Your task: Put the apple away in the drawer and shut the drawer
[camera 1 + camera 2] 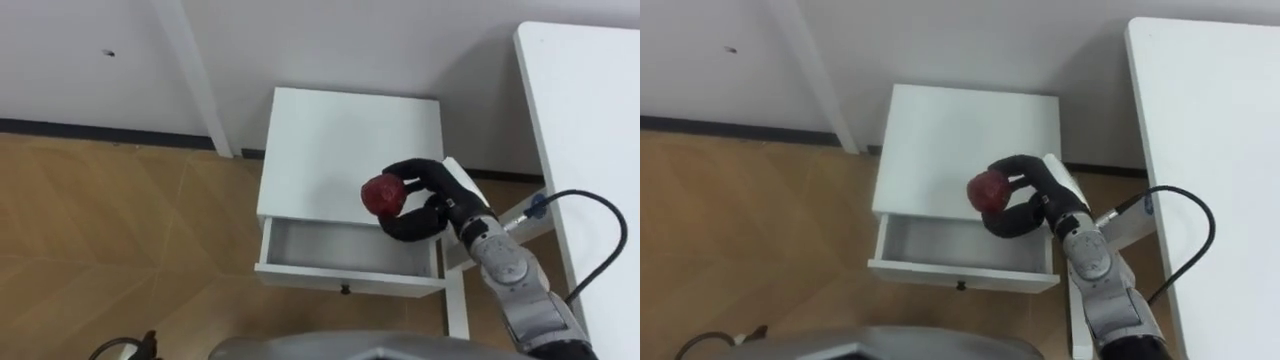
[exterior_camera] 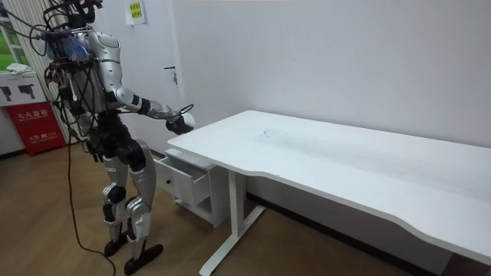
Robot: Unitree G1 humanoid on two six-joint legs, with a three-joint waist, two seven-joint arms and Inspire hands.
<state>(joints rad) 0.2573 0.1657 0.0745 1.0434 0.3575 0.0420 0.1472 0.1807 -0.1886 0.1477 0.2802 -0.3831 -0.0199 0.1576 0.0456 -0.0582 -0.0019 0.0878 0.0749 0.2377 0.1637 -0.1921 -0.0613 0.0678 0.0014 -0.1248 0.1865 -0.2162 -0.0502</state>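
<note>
My right hand (image 1: pixel 432 205) (image 1: pixel 1032 200) is shut on a dark red apple (image 1: pixel 383 194) (image 1: pixel 988 188), held in the air above the front edge of the white cabinet's top, right over the back of the open drawer (image 1: pixel 350 252) (image 1: pixel 960 250). The drawer is pulled out and its grey inside looks bare. A small dark knob (image 1: pixel 345 290) sits on its front panel. In the room view I stand in front of the low white cabinet (image 2: pixel 188 184) with my right arm stretched forward and the hand (image 2: pixel 182 122) above it.
A large white desk (image 1: pixel 585 140) (image 2: pixel 330 161) stands at my right, its leg (image 1: pixel 456 300) close beside the drawer. The cabinet (image 1: pixel 350 150) stands against a white wall. Wooden floor lies to the left and in front.
</note>
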